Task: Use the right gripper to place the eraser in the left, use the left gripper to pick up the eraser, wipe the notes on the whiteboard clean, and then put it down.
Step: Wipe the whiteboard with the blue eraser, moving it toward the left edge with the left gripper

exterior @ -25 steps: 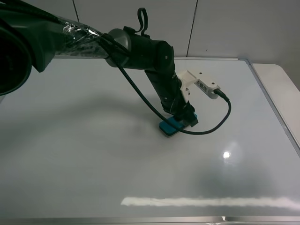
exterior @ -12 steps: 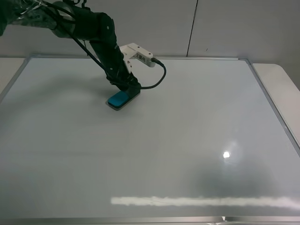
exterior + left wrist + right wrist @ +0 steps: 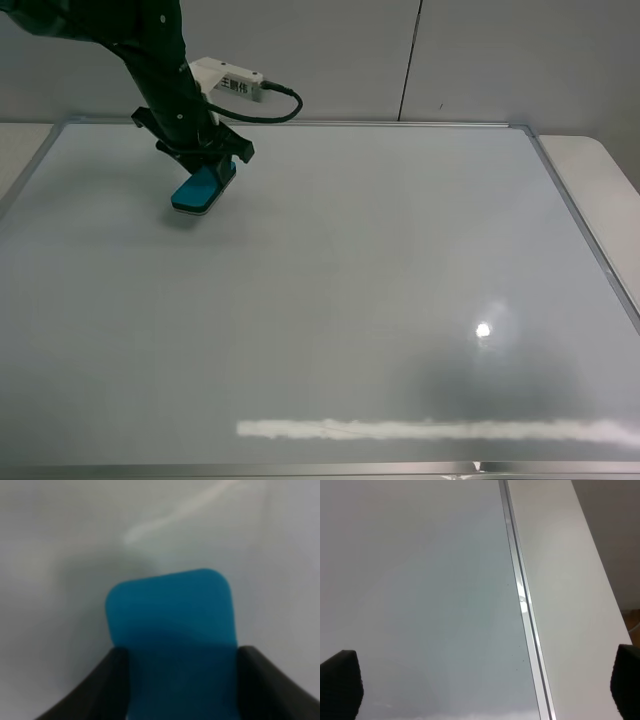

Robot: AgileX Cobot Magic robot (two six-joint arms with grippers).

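The teal-blue eraser [image 3: 198, 189] is held in my left gripper [image 3: 212, 168] at the far left of the whiteboard [image 3: 330, 300], tilted, its low end at or just above the board. In the left wrist view the eraser [image 3: 172, 630] sits between the two black fingers [image 3: 100, 690], shut on it. No notes show on the whiteboard; its surface is plain white. My right gripper [image 3: 480, 690] is out of the exterior high view; its fingertips [image 3: 340, 680] stand wide apart above the board's right frame [image 3: 520, 595], holding nothing.
The silver frame [image 3: 580, 230] runs along the board's right side, with a white tabletop [image 3: 600, 165] beyond it. A grey wall [image 3: 450, 60] stands behind. Ceiling light glare [image 3: 430, 430] streaks the board's near edge.
My left gripper has carried the eraser from the board's middle across to the far left, and the eraser now tilts up off the board.
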